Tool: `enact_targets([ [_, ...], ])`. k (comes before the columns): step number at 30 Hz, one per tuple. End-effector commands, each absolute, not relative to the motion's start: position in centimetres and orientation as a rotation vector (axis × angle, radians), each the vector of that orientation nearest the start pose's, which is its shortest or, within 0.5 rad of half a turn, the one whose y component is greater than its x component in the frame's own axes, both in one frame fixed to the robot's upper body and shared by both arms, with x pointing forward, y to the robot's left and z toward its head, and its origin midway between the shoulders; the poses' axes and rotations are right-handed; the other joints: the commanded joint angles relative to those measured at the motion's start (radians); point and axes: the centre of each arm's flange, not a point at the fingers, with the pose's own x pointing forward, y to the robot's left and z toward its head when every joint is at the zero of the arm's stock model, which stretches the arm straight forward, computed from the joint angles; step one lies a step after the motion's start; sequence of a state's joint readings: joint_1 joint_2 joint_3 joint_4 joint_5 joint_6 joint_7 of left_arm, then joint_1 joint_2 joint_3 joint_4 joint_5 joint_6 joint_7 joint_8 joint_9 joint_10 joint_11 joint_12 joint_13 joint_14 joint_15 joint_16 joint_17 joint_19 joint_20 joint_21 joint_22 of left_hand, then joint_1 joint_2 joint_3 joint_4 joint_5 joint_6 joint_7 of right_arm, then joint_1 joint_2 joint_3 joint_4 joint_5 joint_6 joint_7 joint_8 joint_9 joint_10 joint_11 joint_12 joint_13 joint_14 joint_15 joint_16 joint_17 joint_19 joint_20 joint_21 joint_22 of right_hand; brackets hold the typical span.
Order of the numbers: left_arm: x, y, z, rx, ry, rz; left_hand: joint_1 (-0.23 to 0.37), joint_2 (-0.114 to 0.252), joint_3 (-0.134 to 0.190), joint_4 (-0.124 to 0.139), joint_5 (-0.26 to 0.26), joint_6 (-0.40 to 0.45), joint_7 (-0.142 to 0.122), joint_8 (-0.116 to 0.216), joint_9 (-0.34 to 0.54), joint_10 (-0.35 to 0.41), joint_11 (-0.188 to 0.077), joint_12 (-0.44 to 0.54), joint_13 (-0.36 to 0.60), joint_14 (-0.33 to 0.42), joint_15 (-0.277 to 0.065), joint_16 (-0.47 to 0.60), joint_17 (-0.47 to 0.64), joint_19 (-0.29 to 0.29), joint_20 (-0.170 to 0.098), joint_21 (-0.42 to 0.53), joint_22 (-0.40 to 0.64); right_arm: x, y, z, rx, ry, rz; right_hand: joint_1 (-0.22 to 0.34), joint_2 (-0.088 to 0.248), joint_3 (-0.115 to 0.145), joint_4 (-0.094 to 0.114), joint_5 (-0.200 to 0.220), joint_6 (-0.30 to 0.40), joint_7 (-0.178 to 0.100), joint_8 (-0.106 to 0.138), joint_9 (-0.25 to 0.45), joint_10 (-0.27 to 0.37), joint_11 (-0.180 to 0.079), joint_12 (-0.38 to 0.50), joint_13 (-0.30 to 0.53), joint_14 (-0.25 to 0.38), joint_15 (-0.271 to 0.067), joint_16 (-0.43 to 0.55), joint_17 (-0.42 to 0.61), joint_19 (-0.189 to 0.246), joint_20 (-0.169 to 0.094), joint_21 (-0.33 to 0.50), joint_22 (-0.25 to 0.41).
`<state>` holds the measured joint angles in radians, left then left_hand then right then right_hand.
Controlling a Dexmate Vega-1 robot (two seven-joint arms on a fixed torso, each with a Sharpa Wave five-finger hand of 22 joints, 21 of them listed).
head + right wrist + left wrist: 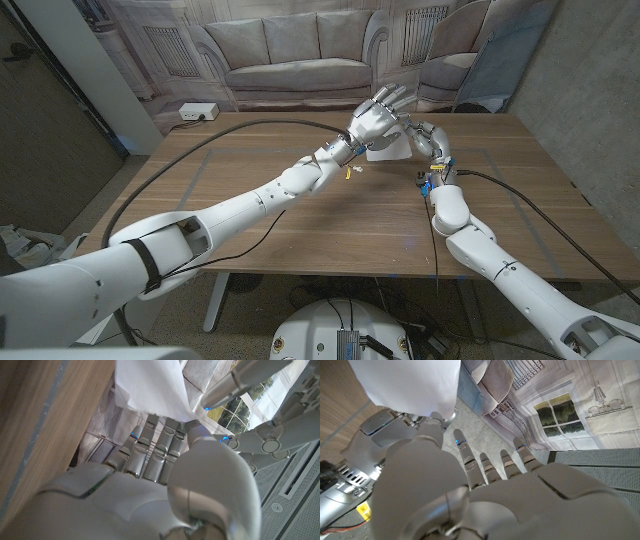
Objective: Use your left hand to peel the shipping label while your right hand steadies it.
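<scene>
On the far side of the wooden table [300, 230], a little right of the middle, both hands meet over a white sheet, the shipping label [388, 151], which shows below them as a pale patch held up off the tabletop. The left hand [377, 118] reaches in from the near left on a long outstretched arm, its back toward the camera and its fingers [393, 97] spread and pointing up and away; in the left wrist view the same hand [485, 495] has its fingers apart in front of the backdrop, with the label [410, 385] hanging above its thumb side, and I cannot tell whether the thumb pinches the sheet or only lies beside it. The right hand [424, 138] comes in from the near right and sits just right of the label, close against the left hand. In the right wrist view that hand [165, 475] has its fingers [156, 445] curled up to the lower edge of the label [150, 385], and the thumb tip touches the sheet's corner, so it grips the label at that edge. A finger of the left hand [235, 382] crosses just beyond. A small yellow tag hangs from the wiring at the left wrist. Two black cables [240, 126] run back from the wrists above the tabletop. A printed backdrop of a sofa [290, 55] hangs behind the table.
</scene>
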<state>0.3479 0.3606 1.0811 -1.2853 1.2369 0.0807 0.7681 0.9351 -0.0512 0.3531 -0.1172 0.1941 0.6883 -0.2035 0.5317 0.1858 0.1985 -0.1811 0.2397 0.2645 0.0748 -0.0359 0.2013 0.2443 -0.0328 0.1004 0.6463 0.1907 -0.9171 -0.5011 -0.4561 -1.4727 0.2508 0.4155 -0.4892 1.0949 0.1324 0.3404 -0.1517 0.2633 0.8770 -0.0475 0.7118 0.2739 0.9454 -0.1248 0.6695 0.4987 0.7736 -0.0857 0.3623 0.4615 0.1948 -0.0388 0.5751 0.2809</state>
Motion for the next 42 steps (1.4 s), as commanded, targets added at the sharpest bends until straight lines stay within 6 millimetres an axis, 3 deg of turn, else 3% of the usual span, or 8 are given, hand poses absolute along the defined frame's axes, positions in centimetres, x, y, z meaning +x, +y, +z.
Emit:
enact_targets([
  [1,57.7,-1.0,5.9,1.549,-1.742,0.399,0.004,0.001,-0.004,0.001,0.005,0.038,0.005,0.001,0.001,0.030,-0.012,0.013,-0.001,0.028,-0.055,0.013,0.004,0.004,0.002,0.000,0.003,60.4,-24.3,-1.9,-0.106,-0.844,-0.075,0.014,-0.003,-0.004,0.000,0.009,0.004,0.005,0.059,0.135,0.010,0.004,0.006,0.005,0.007,-0.147,-0.002,0.003,-0.007,-0.037,0.008,0.005],
  [8,58.0,-1.3,6.1,1.545,-1.757,0.399,0.012,0.012,0.002,0.000,0.003,0.121,0.028,0.017,-0.001,0.057,-0.011,0.022,-0.007,0.049,-0.063,0.021,0.005,0.017,0.009,0.004,0.004,60.3,-24.2,-1.6,-0.107,-0.852,-0.081,0.016,-0.003,-0.006,0.002,0.010,0.007,0.005,0.059,0.136,0.008,0.003,0.006,0.006,0.008,-0.148,-0.003,0.006,-0.013,-0.039,0.011,0.005],
  [14,58.3,-1.6,6.5,1.560,-1.743,0.410,0.016,0.013,0.004,-0.003,0.002,0.124,0.020,0.012,-0.001,0.056,-0.011,0.021,-0.009,0.047,-0.062,0.020,0.005,0.018,0.011,0.004,0.004,60.4,-24.2,-1.5,-0.105,-0.856,-0.084,0.018,-0.002,-0.007,0.003,0.012,0.007,0.007,0.058,0.138,0.008,0.005,0.007,0.007,0.008,-0.147,-0.006,0.008,-0.018,-0.040,0.015,0.005],
  [24,59.2,-1.6,6.7,1.564,-1.730,0.397,0.030,0.006,0.003,-0.011,0.000,0.246,0.057,0.046,0.003,0.072,-0.025,0.022,-0.017,0.053,-0.068,0.020,0.004,0.025,0.010,0.007,0.004,60.7,-24.3,-1.2,-0.099,-0.857,-0.090,0.023,-0.002,-0.008,0.004,0.015,0.007,0.008,0.056,0.140,0.009,0.008,0.006,0.007,0.007,-0.146,-0.013,0.009,-0.023,-0.043,0.023,0.004],
  [27,59.5,-1.8,6.8,1.567,-1.723,0.374,0.037,-0.002,0.000,-0.015,0.002,0.189,0.046,0.018,0.004,0.061,-0.025,0.016,-0.018,0.053,-0.071,0.020,0.005,0.028,0.009,0.008,0.004,60.9,-24.4,-1.1,-0.101,-0.858,-0.090,0.023,-0.002,-0.008,0.005,0.016,0.003,0.011,0.052,0.139,0.006,0.009,0.004,0.005,0.008,-0.146,-0.015,0.009,-0.031,-0.044,0.024,0.004],
  [34,60.2,-2.2,6.8,1.536,-1.768,0.401,0.039,-0.004,-0.002,-0.014,0.004,0.224,0.055,0.027,0.004,0.072,-0.018,0.019,-0.018,0.062,-0.075,0.023,0.006,0.030,0.007,0.008,0.004,61.2,-24.5,-0.9,-0.091,-0.865,-0.086,0.023,-0.002,-0.010,0.007,0.018,0.003,0.011,0.051,0.142,0.006,0.012,0.004,0.005,0.010,-0.145,-0.018,0.010,-0.035,-0.043,0.029,0.003],
  [40,60.8,-2.3,6.9,1.469,-1.823,0.412,0.088,0.057,0.027,-0.014,-0.007,0.400,0.099,0.074,0.001,0.174,-0.027,0.044,-0.029,0.118,-0.112,0.045,0.008,0.077,-0.013,0.031,0.007,61.5,-24.7,-0.9,-0.080,-0.876,-0.077,0.026,0.000,-0.008,0.007,0.020,0.007,0.010,0.052,0.144,0.008,0.012,0.005,0.005,0.009,-0.147,-0.023,0.009,-0.037,-0.042,0.032,0.003],
  [42,61.1,-2.4,7.0,1.467,-1.814,0.400,0.092,0.061,0.030,-0.015,-0.008,0.409,0.103,0.075,0.000,0.181,-0.029,0.045,-0.030,0.122,-0.117,0.047,0.007,0.083,-0.016,0.034,0.007,61.7,-24.9,-0.8,-0.081,-0.878,-0.077,0.026,0.000,-0.008,0.007,0.021,0.007,0.011,0.052,0.143,0.009,0.014,0.005,0.006,0.009,-0.147,-0.024,0.009,-0.037,-0.041,0.034,0.002],
])
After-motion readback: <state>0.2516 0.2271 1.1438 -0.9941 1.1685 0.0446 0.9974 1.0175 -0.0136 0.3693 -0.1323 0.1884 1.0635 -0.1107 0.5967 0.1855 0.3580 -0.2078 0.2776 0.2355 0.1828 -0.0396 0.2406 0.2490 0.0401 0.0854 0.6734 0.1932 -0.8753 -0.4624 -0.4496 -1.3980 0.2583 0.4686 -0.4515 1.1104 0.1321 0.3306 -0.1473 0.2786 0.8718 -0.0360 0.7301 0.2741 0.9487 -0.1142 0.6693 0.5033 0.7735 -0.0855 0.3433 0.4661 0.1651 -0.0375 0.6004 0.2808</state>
